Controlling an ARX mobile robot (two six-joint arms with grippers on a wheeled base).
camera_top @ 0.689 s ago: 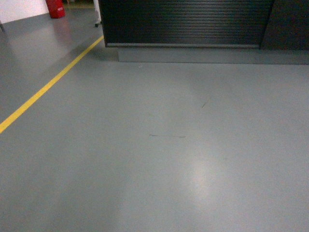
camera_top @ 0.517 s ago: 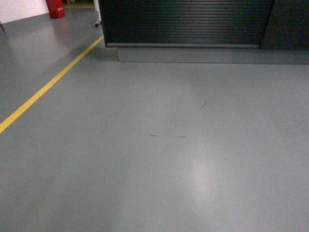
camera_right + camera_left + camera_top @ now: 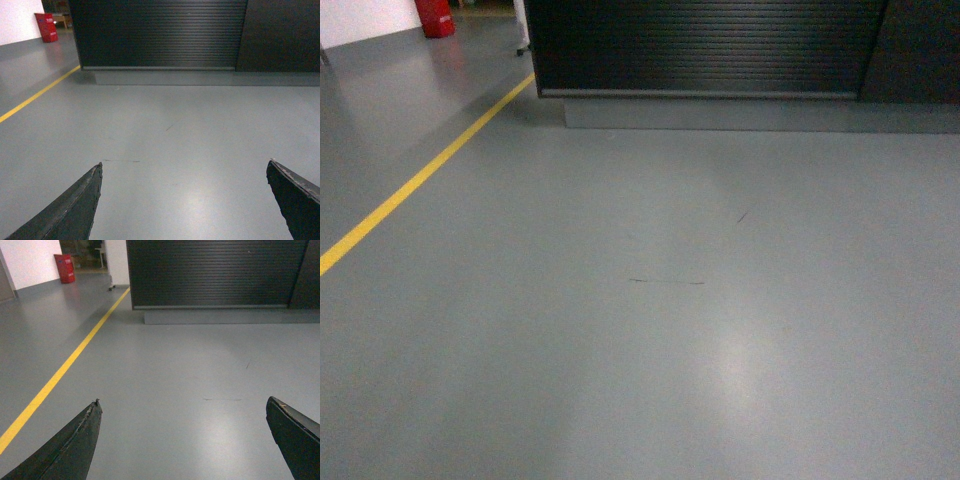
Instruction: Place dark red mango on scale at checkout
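The checkout (image 3: 705,45) shows as a black counter with a ribbed dark front and a grey base, across the far floor in the head view, also in the left wrist view as the checkout (image 3: 215,272) and in the right wrist view as the checkout (image 3: 160,32). The dark red mango and the scale are out of view. My left gripper (image 3: 182,405) is open over bare grey floor, nothing between its fingers. My right gripper (image 3: 185,165) is open too, with nothing in it. Neither gripper appears in the head view.
A yellow floor line (image 3: 420,180) runs diagonally at the left toward the counter's left corner. A red box (image 3: 435,17) stands far back left by a white wall. Grey floor (image 3: 660,330) stretches between me and the counter.
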